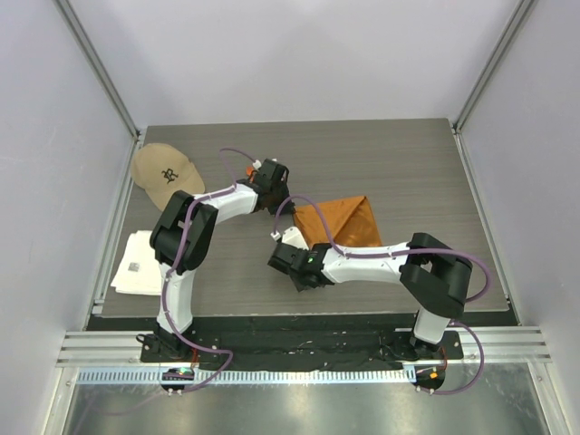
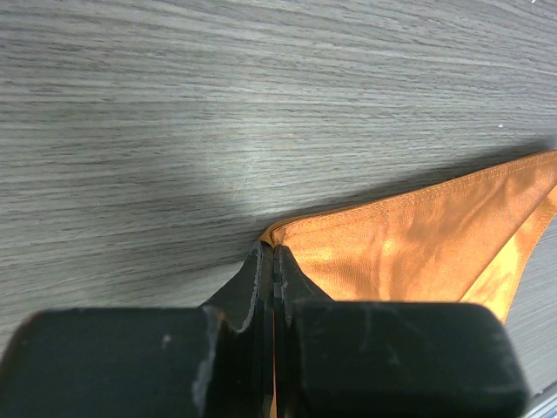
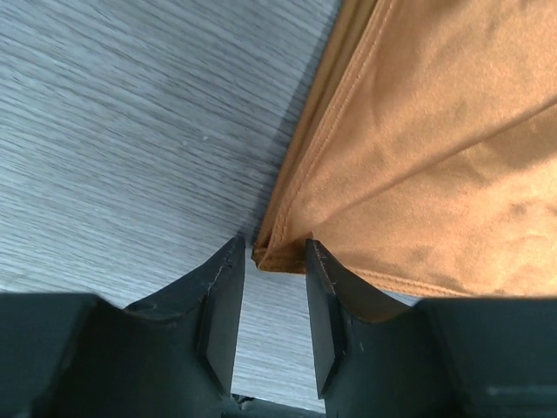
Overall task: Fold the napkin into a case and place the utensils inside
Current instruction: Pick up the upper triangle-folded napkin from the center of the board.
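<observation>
The napkin (image 1: 349, 220) lies just 3 o'clock of the tabletop (image 1: 399, 163) centre. The left claw (image 2: 272, 261) clenches its 10 o'clock corner. The right claw (image 3: 273, 266), unclamped, straddles the 7 o'clock corner and could snag only one layer.

The napkin (image 1: 349, 222) is plain rust-orange with a faint sheen, its hem the same orange. Under both pincers the table (image 1: 408, 163) is grey, streaked wood-grain. The left pincer (image 2: 271, 257) and right pincer (image 3: 271, 252) are matt black. Left of the left pincer, the cap (image 1: 166, 172) is tan with a dark emblem and the towel (image 1: 140, 263) is white.
</observation>
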`<move>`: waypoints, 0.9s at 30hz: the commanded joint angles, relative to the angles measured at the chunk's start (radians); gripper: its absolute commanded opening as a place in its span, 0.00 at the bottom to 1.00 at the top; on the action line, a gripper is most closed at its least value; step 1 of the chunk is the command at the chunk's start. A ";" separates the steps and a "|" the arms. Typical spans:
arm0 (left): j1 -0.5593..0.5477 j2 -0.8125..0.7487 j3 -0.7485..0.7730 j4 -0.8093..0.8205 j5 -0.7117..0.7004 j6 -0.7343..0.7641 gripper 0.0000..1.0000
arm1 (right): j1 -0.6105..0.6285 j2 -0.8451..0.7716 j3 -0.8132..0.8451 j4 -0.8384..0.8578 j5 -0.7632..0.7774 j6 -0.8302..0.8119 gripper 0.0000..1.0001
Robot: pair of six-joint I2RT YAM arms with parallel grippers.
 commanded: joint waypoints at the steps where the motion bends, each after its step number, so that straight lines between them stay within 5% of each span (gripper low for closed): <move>1: -0.004 0.001 -0.022 -0.060 -0.044 0.022 0.00 | 0.006 -0.020 -0.005 0.058 0.020 -0.002 0.39; 16: -0.006 0.010 -0.034 -0.023 -0.008 0.053 0.00 | -0.019 -0.020 -0.120 0.136 -0.035 -0.010 0.31; 25: -0.003 -0.001 -0.075 0.039 0.019 0.085 0.00 | -0.039 -0.068 -0.244 0.227 -0.090 -0.016 0.01; 27: -0.001 -0.011 -0.086 0.062 0.027 0.090 0.00 | -0.039 -0.081 -0.235 0.230 -0.113 -0.033 0.01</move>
